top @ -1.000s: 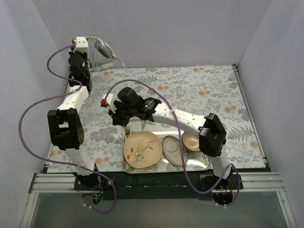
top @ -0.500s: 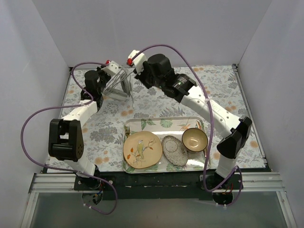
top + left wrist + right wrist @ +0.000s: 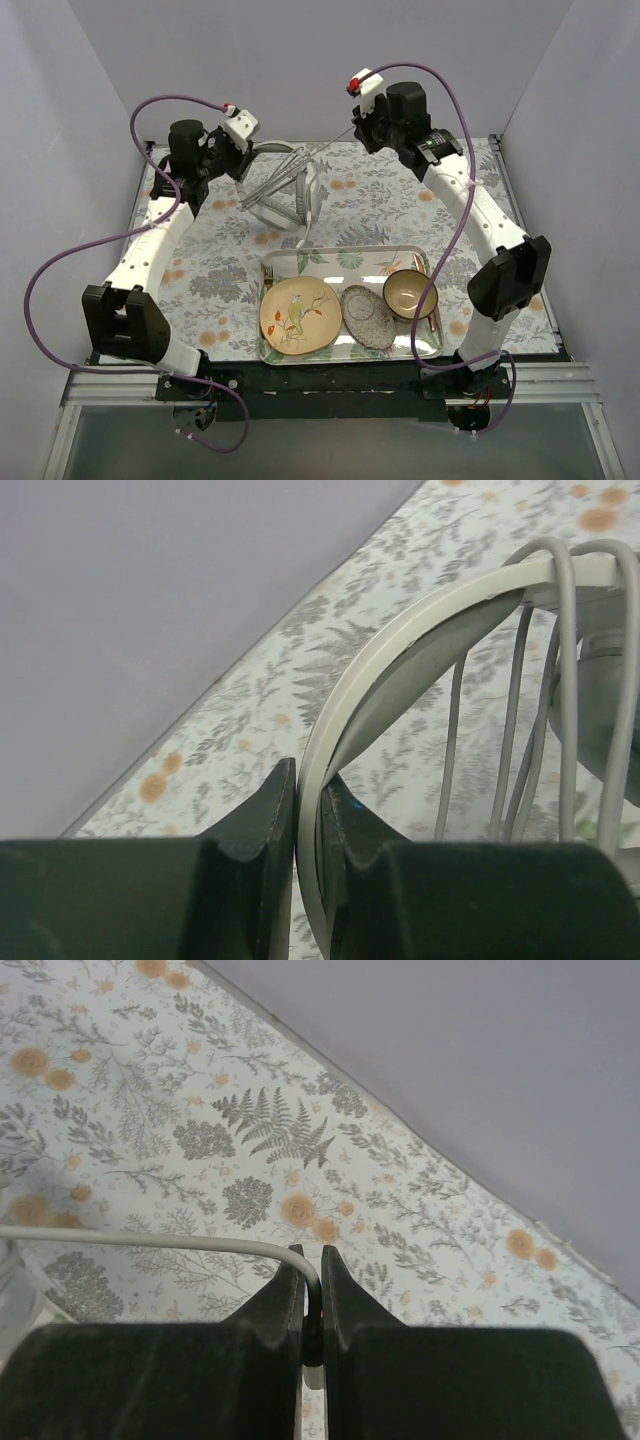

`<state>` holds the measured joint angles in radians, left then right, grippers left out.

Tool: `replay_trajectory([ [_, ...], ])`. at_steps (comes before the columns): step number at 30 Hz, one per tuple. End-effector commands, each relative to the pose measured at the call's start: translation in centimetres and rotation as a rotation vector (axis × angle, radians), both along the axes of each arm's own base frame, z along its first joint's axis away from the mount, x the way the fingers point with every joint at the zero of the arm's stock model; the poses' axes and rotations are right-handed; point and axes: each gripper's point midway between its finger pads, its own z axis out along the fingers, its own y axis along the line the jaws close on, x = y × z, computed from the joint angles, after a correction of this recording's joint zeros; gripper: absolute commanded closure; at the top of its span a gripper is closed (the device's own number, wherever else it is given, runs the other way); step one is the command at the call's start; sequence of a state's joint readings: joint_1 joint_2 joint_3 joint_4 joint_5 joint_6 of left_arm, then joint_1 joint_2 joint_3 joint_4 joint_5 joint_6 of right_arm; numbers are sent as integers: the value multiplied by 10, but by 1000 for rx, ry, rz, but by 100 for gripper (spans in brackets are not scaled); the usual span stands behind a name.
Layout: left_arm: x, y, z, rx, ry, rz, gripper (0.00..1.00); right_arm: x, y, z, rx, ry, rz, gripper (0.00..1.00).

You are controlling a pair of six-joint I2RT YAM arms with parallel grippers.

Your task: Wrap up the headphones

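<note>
- Headphones (image 3: 285, 195), the light grey over-ear kind, sit over the far left part of the floral-print worktop (image 3: 420, 200). They look like they're hanging clear of it, but that's hard to call from above.
- Left fingers (image 3: 280, 800) are clamped on the arched light grey headband (image 3: 400, 630), one finger on each side of it.
- The thin grey cable (image 3: 150, 1241) has several strands draped over that headband, and one stretch runs off to the right arm.
- Right fingers (image 3: 292, 1285) are pinched together on the cable, up near the back wall.
- Near the arm bases, a floral metal tray (image 3: 345, 260) holds a yellow bird plate (image 3: 300, 315), a speckled grey oval dish (image 3: 365, 316) and a tan bowl (image 3: 410, 294).
</note>
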<state>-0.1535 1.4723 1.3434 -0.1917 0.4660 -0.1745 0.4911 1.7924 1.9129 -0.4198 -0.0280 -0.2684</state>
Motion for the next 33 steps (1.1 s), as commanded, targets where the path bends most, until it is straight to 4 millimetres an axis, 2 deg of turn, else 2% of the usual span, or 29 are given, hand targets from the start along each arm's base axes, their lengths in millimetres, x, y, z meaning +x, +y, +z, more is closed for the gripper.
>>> replay_trajectory([
  [1,-62,-19,17,-115,203,-159,100,24,-40,35,168,-82,-41,99],
  [2,-70,-26,27,-141,209,-211,100,24,-39,33,191,-74,-28,99],
  [3,-74,-29,30,-159,225,-230,100,23,-39,20,195,-49,-14,99],
  [5,-89,-41,38,-224,291,-292,100,20,-31,15,222,-41,39,99],
  [6,-93,-44,46,-247,298,-314,100,16,-28,2,230,-12,58,99],
  [9,-108,-58,61,-361,378,-387,100,4,-9,0,332,10,149,99],
  [10,-107,-61,69,-392,370,-397,100,-2,-4,-20,353,54,169,99],
  [11,-108,-63,73,-447,417,-383,100,-10,3,-23,389,76,215,99],
  [12,-105,-63,74,-478,433,-360,100,-13,9,-11,461,55,233,99],
  [13,-97,-63,77,-501,418,-341,100,-21,14,-34,481,108,239,99],
  [14,-91,-63,78,-551,453,-293,100,-26,18,-34,517,113,256,98],
  [15,-81,-61,74,-575,462,-249,100,-27,24,-30,554,89,273,97],
  [16,-62,-53,72,-599,428,-146,100,-34,32,-43,600,147,264,92],
  [18,-45,-46,67,-657,445,-46,100,-36,41,-58,635,189,242,91],
  [19,-30,-39,57,-682,442,34,100,-37,50,-59,675,204,220,91],
  [21,-19,-36,47,-752,492,111,100,-41,65,-82,695,268,196,91],
  [22,-10,-31,40,-778,494,169,100,-39,70,-85,715,270,183,91],
  [23,-6,-27,27,-796,519,213,100,-40,76,-89,750,307,173,91],
  [24,-3,-25,22,-834,541,250,100,-43,88,-103,758,350,176,91],
  [25,1,-23,14,-850,545,283,100,-43,94,-104,778,355,182,91],
  [26,6,-14,0,-861,546,355,100,-44,100,-108,813,400,172,90],
  [28,12,-5,-15,-885,544,438,100,-41,115,-123,837,448,163,90],
  [29,18,7,-23,-889,519,514,100,-37,121,-137,854,494,138,90],
  [30,19,14,-36,-886,520,566,100,-37,130,-136,870,509,138,90],
  [31,22,19,-40,-897,508,599,100,-34,133,-140,884,520,119,90],
  [32,25,29,-48,-899,490,656,100,-33,139,-154,888,550,103,90],
  [33,23,34,-59,-902,495,691,100,-35,149,-155,913,583,96,90],
])
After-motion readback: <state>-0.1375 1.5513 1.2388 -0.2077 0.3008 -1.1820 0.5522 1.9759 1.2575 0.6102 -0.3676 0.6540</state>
